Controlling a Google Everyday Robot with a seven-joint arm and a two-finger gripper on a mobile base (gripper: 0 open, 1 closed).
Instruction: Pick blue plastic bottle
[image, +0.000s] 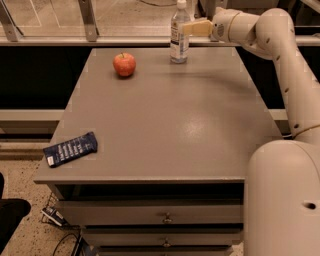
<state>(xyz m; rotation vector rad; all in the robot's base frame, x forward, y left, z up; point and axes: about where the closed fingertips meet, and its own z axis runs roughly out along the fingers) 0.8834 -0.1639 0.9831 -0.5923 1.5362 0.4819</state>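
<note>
Upright blue plastic bottle (178, 47) at table's (165, 125) far edge, right of centre; gripper (186, 27) against its right side, upper part. Open/closed: can't tell. Apple (124, 64) nr far-left corner, wrapper (70, 148) at front-left corner.

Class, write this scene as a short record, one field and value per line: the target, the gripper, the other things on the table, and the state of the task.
target: blue plastic bottle, upright, at the far edge of the table
gripper: gripper reaching in from the picture's right, level with the bottle's upper part; contact cannot be told
apple: apple on the far side, apart from the bottle, to its left in the picture
wrapper: dark-blue snack wrapper lying flat at the near left corner
task state: bottle stands on the table, not yet lifted
</note>
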